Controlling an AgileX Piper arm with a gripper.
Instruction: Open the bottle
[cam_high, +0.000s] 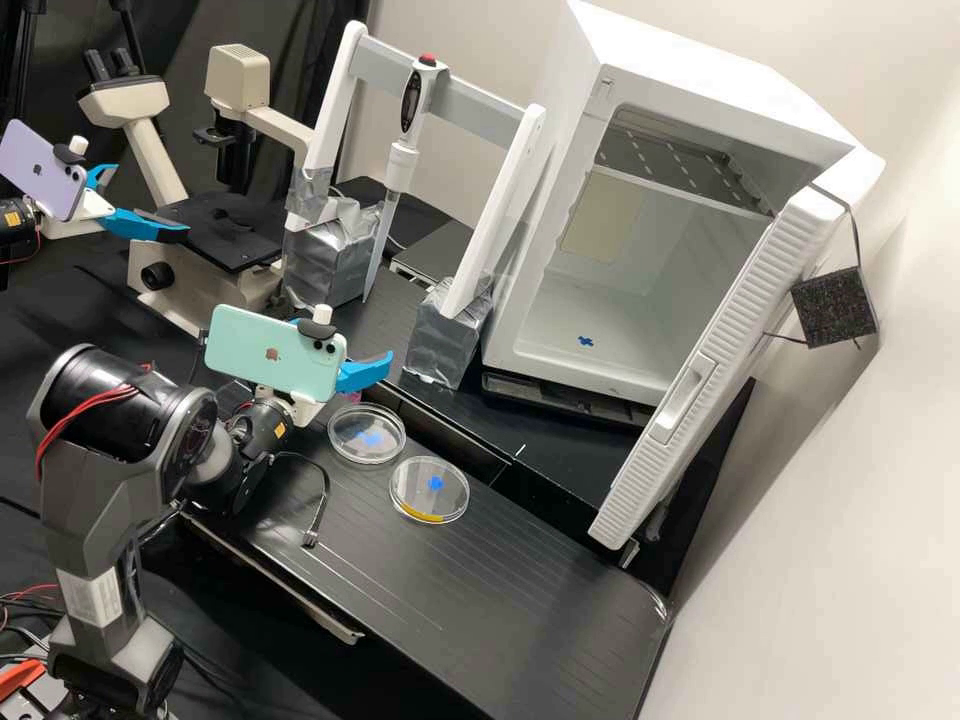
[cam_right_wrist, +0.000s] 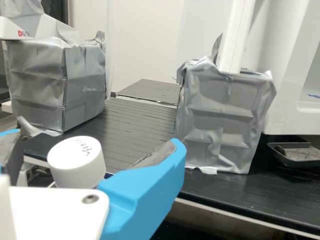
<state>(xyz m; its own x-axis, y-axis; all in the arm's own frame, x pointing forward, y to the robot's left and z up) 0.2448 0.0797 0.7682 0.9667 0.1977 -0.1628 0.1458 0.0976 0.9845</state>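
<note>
The bottle's white cap (cam_right_wrist: 77, 162) sits between the two blue fingers of the gripper (cam_high: 345, 355) in the wrist view. Whether either finger touches the bottle cannot be told. The cap's round top faces up and bears handwriting, and its axis is near upright with a slight lean. The bottle's body is hidden, so its own long axis cannot be made out.

The arm (cam_high: 90, 500) rises from the lower left of the high view, bends at a thick black joint and reaches over the left end of the ribbed bench surface (cam_high: 480, 600). The gripper is near that surface's far edge, a pale green phone (cam_high: 270, 352) mounted above it.

In the high view, a clear dish (cam_high: 367, 434) lies by the far edge, near the gripper; a second dish (cam_high: 430, 490), with a yellow strip, lies just beside it, farther toward the surface's right end. A cable end (cam_high: 311, 538) rests nearer the front edge.

Beyond the far edge stand two silver-taped blocks (cam_right_wrist: 225, 120) with white posts, a pipette (cam_high: 400, 160) upright between them. To their right is a white cabinet (cam_high: 700, 60), door open; to their left, a microscope (cam_high: 215, 235).
</note>
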